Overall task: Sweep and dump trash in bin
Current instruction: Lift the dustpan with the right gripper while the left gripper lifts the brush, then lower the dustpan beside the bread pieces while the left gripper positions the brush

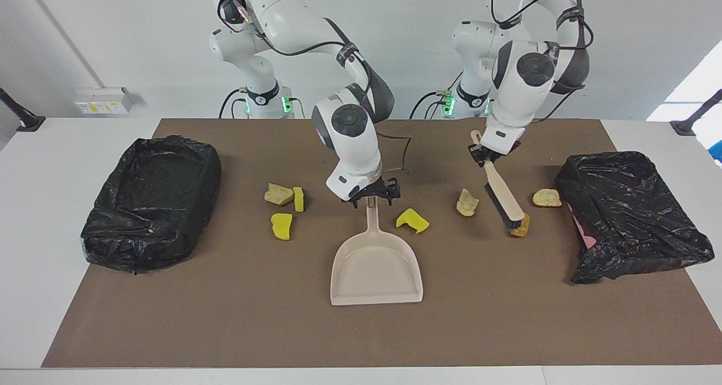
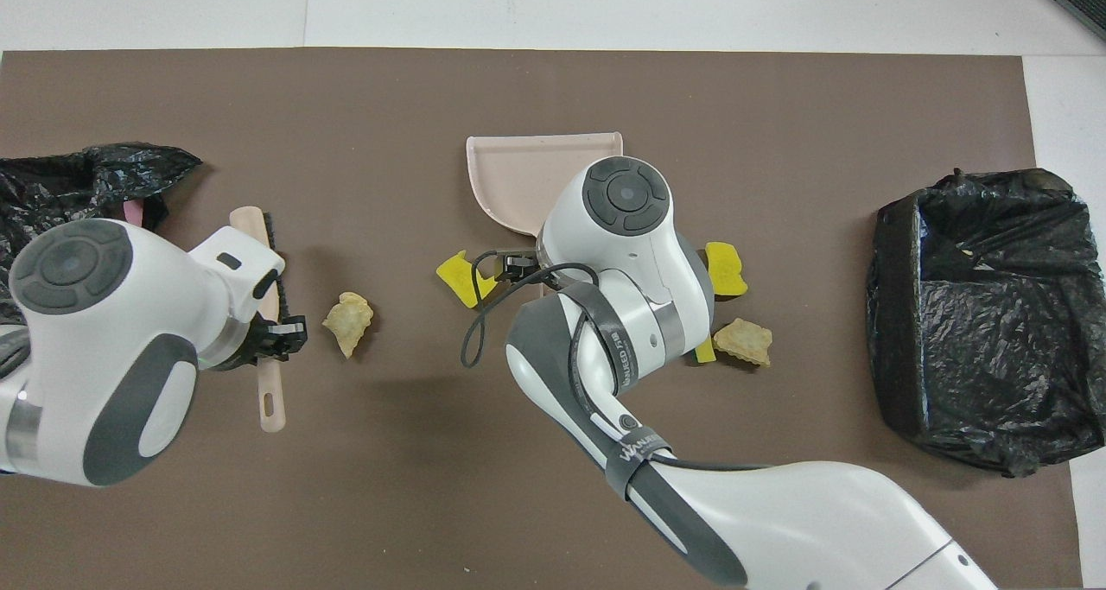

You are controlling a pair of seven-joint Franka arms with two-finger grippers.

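Observation:
My right gripper [image 1: 371,198] is open above the handle of a beige dustpan [image 1: 377,266], which lies flat at mid-table and also shows in the overhead view [image 2: 536,175]. My left gripper [image 1: 484,155] is shut on the handle of a wooden brush [image 1: 503,196]. The brush slants down and its bristles are in the air above an orange-brown lump [image 1: 522,226]. Beige lumps [image 1: 467,202] [image 1: 546,198] lie on either side of the brush. A yellow sponge chunk [image 1: 412,220] lies beside the dustpan handle. Two yellow chunks [image 1: 281,225] [image 1: 298,199] and a beige lump [image 1: 279,194] lie toward the right arm's end.
An open bin lined with a black bag [image 1: 152,202] stands at the right arm's end of the brown mat. A second black-bagged bin [image 1: 632,216] stands at the left arm's end, close to the brush. The mat's edge farthest from the robots is bare.

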